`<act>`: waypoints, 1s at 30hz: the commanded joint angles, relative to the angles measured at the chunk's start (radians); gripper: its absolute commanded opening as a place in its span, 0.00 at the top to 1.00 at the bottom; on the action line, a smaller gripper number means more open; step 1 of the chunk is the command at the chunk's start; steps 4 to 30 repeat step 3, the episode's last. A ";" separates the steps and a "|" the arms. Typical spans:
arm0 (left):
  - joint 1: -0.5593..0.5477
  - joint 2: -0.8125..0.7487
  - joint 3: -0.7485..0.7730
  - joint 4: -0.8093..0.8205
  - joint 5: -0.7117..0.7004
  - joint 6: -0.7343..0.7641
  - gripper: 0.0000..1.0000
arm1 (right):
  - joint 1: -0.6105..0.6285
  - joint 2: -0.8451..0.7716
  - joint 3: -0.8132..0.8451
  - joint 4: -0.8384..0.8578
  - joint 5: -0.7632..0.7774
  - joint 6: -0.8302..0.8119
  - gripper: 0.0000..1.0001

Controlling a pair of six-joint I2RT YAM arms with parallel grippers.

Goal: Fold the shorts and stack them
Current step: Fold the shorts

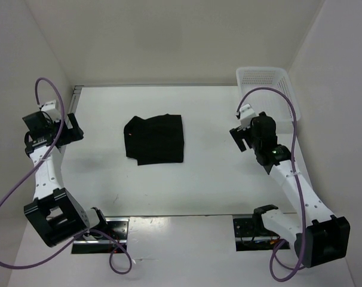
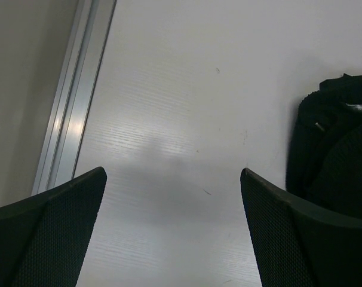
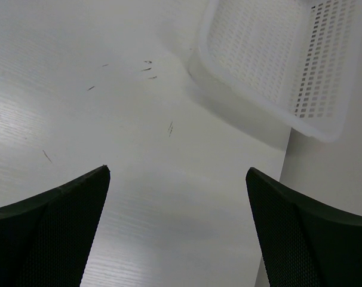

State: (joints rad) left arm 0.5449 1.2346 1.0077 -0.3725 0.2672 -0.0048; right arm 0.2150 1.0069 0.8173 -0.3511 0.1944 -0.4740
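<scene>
One pair of black shorts is noted on the white worktop, left of centre, lying flat as a compact, roughly square bundle. Layers are suggested at its left edge, where the outline is slightly lumpy; in the left wrist view that edge is seen at the far right, with small pale marks showing among the folds.

Left jaws: set wide apart, nothing held, bare worktop seen between them. They are placed near the aluminium rail at the left border, apart from the shorts.

Right jaws: likewise spread wide and empty. They are held over bare worktop near the white mesh basket, which is tucked into the far right corner. Nothing is seen inside the part of the basket that is visible.

Step in hand, as judged: folding looks complete or nearly so, since the garment is reduced to a small rectangle and is touched by neither arm. No other garment is in sight, so no stack is there to be joined; whether this spot counts as the stack place cannot be told.

Next move, if one is needed: the lumpy left edge would be tidied or the bundle shifted. For that, the left jaws are the nearer pair. All layers would have to be pinched together at one edge, or the fold is likely to fall open when lifted.
</scene>
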 commanded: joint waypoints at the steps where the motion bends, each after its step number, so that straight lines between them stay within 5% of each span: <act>1: 0.001 -0.027 -0.004 0.041 0.023 0.005 0.00 | -0.006 -0.036 -0.030 0.023 -0.015 -0.011 0.01; 30: 0.001 -0.037 -0.004 0.041 0.023 0.005 0.00 | -0.006 -0.048 -0.030 0.023 -0.035 -0.011 0.01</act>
